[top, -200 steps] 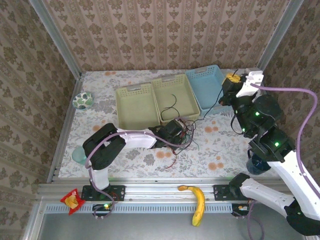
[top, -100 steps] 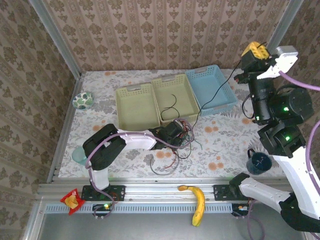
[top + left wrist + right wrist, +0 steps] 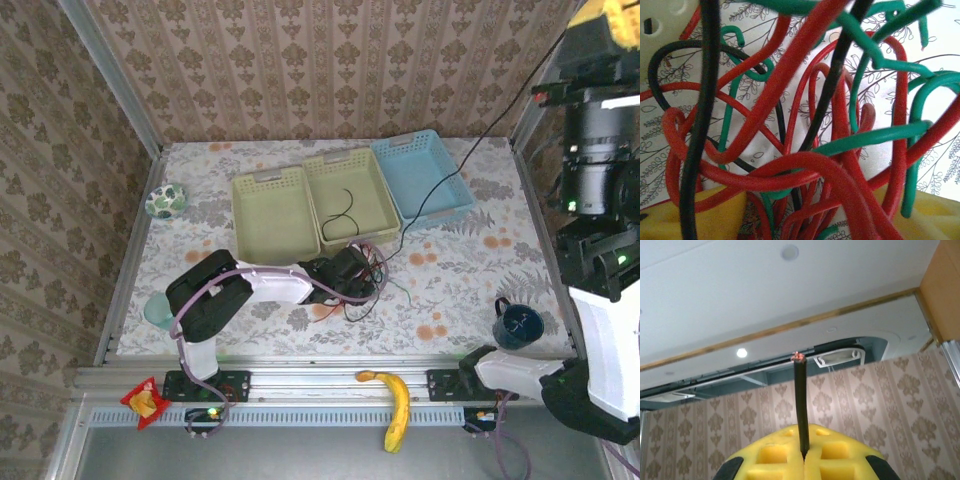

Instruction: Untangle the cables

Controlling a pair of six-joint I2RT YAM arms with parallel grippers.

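Pulling the black cable [image 3: 800, 410] out of the knot, Sam: is that the step going on?

I am reading it that way, Mia. The right fingers [image 3: 835, 472] are pinching it tight near its bare end, high above and to the right of the blue basket [image 3: 420, 180]. The strand is running on a long slant down and to the left across that basket to the tangle [image 3: 362, 275].

And the tangle is lying where?

It is sitting on the desk [image 3: 450, 290], on the near side of the blue basket and a little to its left. The left fingers [image 3: 660, 227] are standing wide there, with loops of red cable [image 3: 790, 70] and green cable [image 3: 875, 137] draping across the gap between them. They are not clamping anything that I can make out.

So the black one is not coming clear yet?

Not by my judgement. At the left wrist it is threading through red loops, so lifting alone is likely dragging the whole knot along.

What is the next move asking for, then?

I am thinking the left fingers need to be closing on the red and green strands and pinning them low, while the right arm is drawing the black one further from the blue basket. That wants doing slowly, since a snagged loop is risking a tighter knot.
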